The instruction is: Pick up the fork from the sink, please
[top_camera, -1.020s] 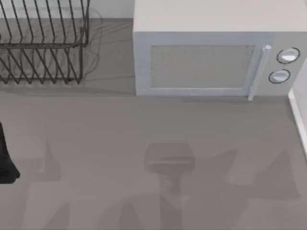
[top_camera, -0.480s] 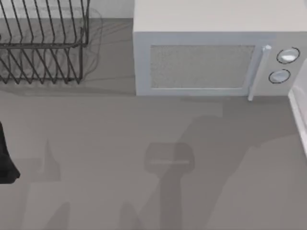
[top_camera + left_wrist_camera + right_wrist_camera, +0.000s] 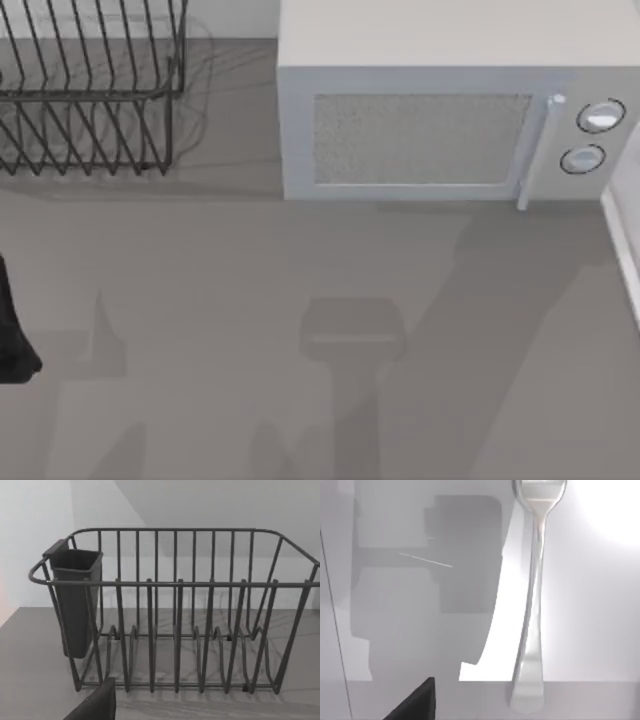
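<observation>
From above, the grey table [image 3: 200,300] carries a wire dish rack [image 3: 90,100] at the back left and a microwave [image 3: 440,110] at the back right. A dark piece of the left arm [image 3: 12,330] sits at the left edge, parked; only shadows cross the middle.

The left wrist camera faces the dish rack [image 3: 175,615], with a dark cutlery cup [image 3: 75,600] hung on its side. Whether that gripper is wide or narrow, I cannot tell.

The right wrist camera looks down on the fork [image 3: 532,605], lying flat on the pale sink floor [image 3: 600,605], untouched. I cannot tell the state of the right gripper's fingers either. To my eye the arm is lined up over the fork, but descent, grasp and lift all remain.
</observation>
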